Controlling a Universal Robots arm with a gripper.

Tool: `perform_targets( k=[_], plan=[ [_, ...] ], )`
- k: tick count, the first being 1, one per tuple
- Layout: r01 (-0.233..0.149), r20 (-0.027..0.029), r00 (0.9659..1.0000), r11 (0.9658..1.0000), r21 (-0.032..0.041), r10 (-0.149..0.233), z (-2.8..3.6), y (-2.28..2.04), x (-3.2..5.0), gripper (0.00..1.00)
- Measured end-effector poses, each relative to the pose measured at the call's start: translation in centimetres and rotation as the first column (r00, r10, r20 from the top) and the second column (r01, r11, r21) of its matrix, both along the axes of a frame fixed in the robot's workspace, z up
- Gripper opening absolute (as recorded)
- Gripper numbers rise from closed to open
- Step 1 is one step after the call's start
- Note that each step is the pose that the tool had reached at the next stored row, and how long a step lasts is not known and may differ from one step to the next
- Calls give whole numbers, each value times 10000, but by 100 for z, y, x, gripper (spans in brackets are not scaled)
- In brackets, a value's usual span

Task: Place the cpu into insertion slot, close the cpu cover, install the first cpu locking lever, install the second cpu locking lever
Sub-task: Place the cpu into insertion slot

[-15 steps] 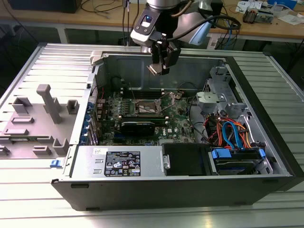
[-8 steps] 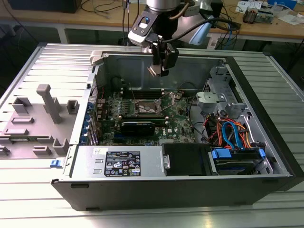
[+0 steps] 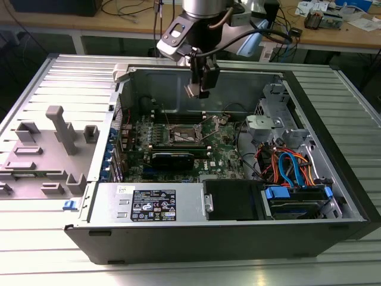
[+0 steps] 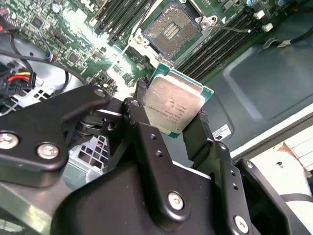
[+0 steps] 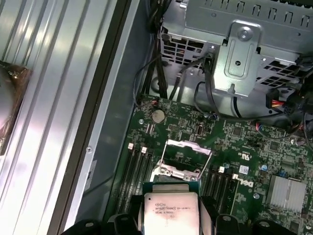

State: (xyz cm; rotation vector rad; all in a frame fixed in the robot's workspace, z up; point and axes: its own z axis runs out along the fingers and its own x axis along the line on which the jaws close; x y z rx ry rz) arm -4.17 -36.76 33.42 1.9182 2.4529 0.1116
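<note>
Tool (image 4: 172, 110) is clenching the cpu (image 5: 170, 215) by two opposite edges, hanging inside the open PC case (image 3: 238, 238), chip apart from the green board. Insertion slot (image 4: 171, 30) is sitting bare beneath, w/ nothing in it yet.

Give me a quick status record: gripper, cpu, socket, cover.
gripper: gripper shut on the cpu, above the motherboard inside the open computer case
cpu: cpu clamped by its edges between the fingers, metal top towards both wrist views, not seated
insertion slot: insertion slot bare, contacts exposed
cpu cover: cpu cover looks swung open, off the slot
stage: cpu not yet placed
</note>
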Motion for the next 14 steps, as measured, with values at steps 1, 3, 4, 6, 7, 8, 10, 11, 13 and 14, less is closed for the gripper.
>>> perform_targets(
  k=[1,3,4,6,7,8,10,11,13,14],
  plan=[
    [145,-16,9999,9999,-1,-145,-11,0,0,55],
    [410,-40,9991,9992,-2,-410,-33,0,0,55],
    [495,-47,9988,9988,-2,-495,-39,0,0,55],
    [686,-61,9976,9976,-2,-686,-54,0,0,55],
    [890,-74,9960,9960,-3,-890,-70,0,0,55],
    [983,-79,9951,9952,-4,-983,-77,0,0,55],
    [1172,-82,9931,9931,-6,-1172,-92,0,1,55],
    [1303,-82,9914,9915,-5,-1303,-103,0,0,55],
    [1520,-82,9884,9884,-5,-1520,-121,0,0,55],
    [1667,-82,9860,9860,-6,-1667,-138,0,0,55]
  ],
)
